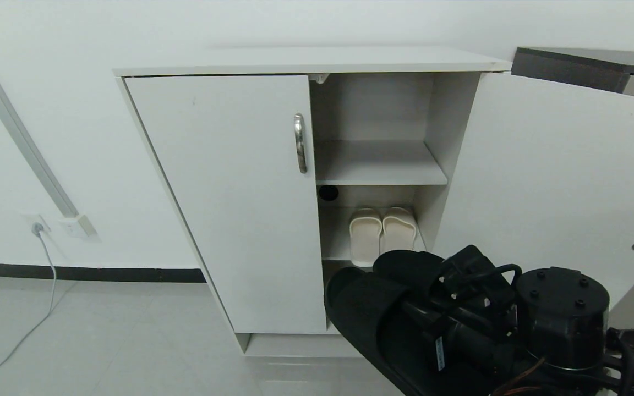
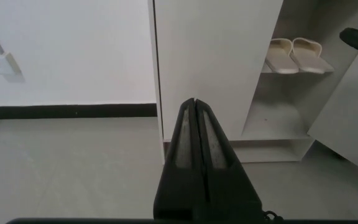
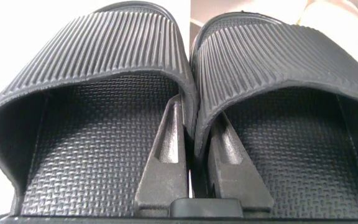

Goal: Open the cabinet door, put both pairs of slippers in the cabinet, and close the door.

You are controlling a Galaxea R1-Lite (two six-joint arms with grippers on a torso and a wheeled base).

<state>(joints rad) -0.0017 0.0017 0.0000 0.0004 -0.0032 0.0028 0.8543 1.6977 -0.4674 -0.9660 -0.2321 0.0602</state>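
The white cabinet [image 1: 306,60] has its right door [image 1: 548,181] swung open and its left door [image 1: 229,198] closed. A pair of cream slippers [image 1: 382,234] rests on the lower shelf, also seen as cream slippers [image 2: 297,55] from the left wrist. My right gripper [image 3: 192,162] is shut on the inner edges of the black slippers [image 3: 185,81], one finger inside each. In the head view the black slippers [image 1: 372,297] hang in front of the open compartment, below the cream pair. My left gripper [image 2: 195,134] is shut and empty, low over the floor facing the closed door.
An upper shelf [image 1: 377,165] inside is bare. A bottom compartment [image 2: 272,124] lies under the cream slippers. A wall socket with a cable [image 1: 39,228] sits on the left wall. Grey floor [image 1: 102,335] spreads in front of the cabinet.
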